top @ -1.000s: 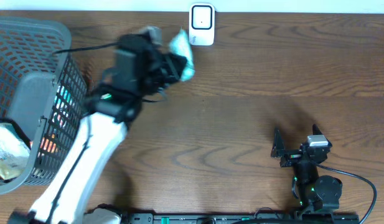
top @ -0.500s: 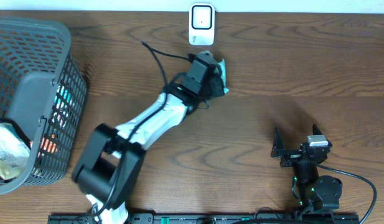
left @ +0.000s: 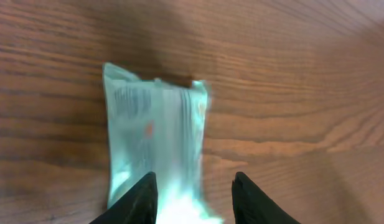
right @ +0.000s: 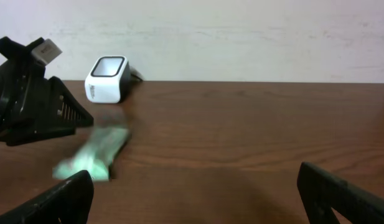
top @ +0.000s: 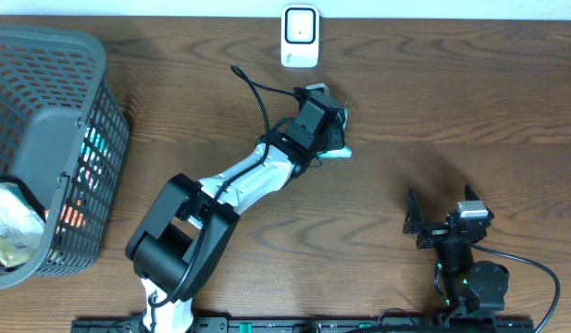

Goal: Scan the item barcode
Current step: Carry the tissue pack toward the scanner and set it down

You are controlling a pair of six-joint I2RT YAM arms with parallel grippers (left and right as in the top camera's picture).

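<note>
The pale green packet (left: 155, 137) lies flat on the brown wood-grain table (top: 433, 92), in the far middle of the surface, a little nearer than the white scanner (top: 300, 37) that stands at the table's back edge, and slightly to its right. Bare wood surrounds the packet on its right and near sides. The right half of the table has room to move in, out to the right gripper (top: 440, 217), which is parked well apart near the front edge. To the left the room is narrower: the grey mesh basket (top: 54, 55) fills the left end of the table and holds crinkled wrappers. The left arm slants from the front edge up to the packet, with a black cable (top: 253, 88) looping above it. In the left wrist view the left gripper (left: 195, 183) sits low over the packet's near end, its two dark fingers (left: 139, 199) parted. One finger overlaps the packet's edge, while a strip of bare wood shows between the other finger and the packet, so the fingers are released rather than clamped on it. The near end of the packet is blurred and bright, so its print there cannot be read. The right gripper's fingers are spread wide with nothing between them. From the right wrist the packet (right: 95, 155) shows as a green smear on the wood, in front of the scanner (right: 107, 78). A plain pale wall (right: 241, 31) rises behind the table's back edge.
</note>
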